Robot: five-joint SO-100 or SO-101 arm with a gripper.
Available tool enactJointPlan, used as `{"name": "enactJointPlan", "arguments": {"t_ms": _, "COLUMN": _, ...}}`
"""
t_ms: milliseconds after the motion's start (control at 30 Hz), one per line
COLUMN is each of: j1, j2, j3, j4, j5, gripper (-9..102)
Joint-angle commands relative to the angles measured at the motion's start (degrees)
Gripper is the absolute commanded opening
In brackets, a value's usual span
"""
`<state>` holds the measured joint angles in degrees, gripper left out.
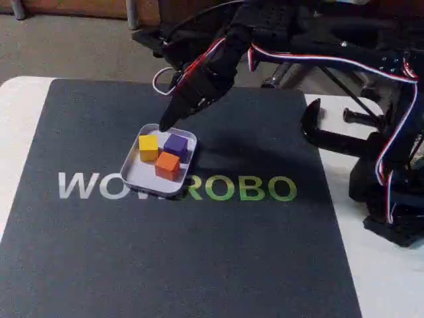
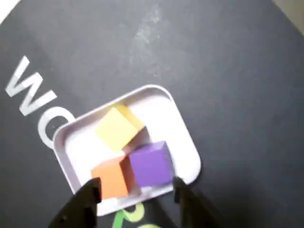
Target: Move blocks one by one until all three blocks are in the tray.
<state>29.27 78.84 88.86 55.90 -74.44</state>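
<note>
Dark matte mat (image 1: 199,258) lay under the shallow, round-cornered tray (image 1: 142,179). Inside it sat three small matte cubes: yellow (image 1: 148,147), purple (image 1: 176,144) and orange (image 1: 167,164), bunched close. Above the tray's far rim hung the gripper (image 2: 137,194), fingers apart and empty. Looked finished to me; the arm only needed to pull clear.

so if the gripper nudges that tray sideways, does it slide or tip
Probably slides: the tray is shallow and lies flat on the mat. Unlikely to tip, with three cubes weighing it. The matte mat may drag somewhat.
</note>
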Motion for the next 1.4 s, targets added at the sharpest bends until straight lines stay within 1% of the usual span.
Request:
{"name": "enactJointPlan", "arguments": {"t_ms": 0, "j1": -1.2, "j2": 5.7, "j3": -2.7, "j4": 1.9, "j5": -0.4, "gripper": 17}}
{"name": "enactJointPlan", "arguments": {"t_ms": 133, "j1": -3.2, "j2": 9.4, "j3": -2.5, "j4": 4.2, "j5": -0.5, "gripper": 17}}
{"name": "enactJointPlan", "arguments": {"t_ms": 400, "j1": -8.3, "j2": 17.8, "j3": 2.7, "j4": 4.6, "j5": -2.5, "gripper": 18}}
{"name": "enactJointPlan", "arguments": {"t_ms": 600, "j1": -12.0, "j2": 30.4, "j3": 13.8, "j4": 4.2, "j5": -6.6, "gripper": 19}}
{"name": "enactJointPlan", "arguments": {"t_ms": 867, "j1": -16.8, "j2": 49.8, "j3": 34.5, "j4": 4.0, "j5": -17.3, "gripper": 19}}
{"name": "enactJointPlan", "arguments": {"t_ms": 967, "j1": -19.6, "j2": 58.2, "j3": 41.7, "j4": 3.8, "j5": -17.8, "gripper": 19}}
{"name": "enactJointPlan", "arguments": {"t_ms": 1067, "j1": -22.9, "j2": 70.6, "j3": 51.1, "j4": 2.5, "j5": -17.5, "gripper": 20}}
{"name": "enactJointPlan", "arguments": {"t_ms": 1133, "j1": -25.0, "j2": 83.0, "j3": 59.5, "j4": 2.2, "j5": -18.0, "gripper": 22}}
{"name": "enactJointPlan", "arguments": {"t_ms": 1233, "j1": -26.1, "j2": 110.7, "j3": 75.1, "j4": 3.8, "j5": -19.4, "gripper": 23}}
{"name": "enactJointPlan", "arguments": {"t_ms": 1300, "j1": -26.4, "j2": 110.5, "j3": 76.0, "j4": 5.9, "j5": -19.2, "gripper": 22}}
{"name": "enactJointPlan", "arguments": {"t_ms": 1367, "j1": -25.8, "j2": 110.7, "j3": 77.9, "j4": 6.0, "j5": -19.2, "gripper": 22}}
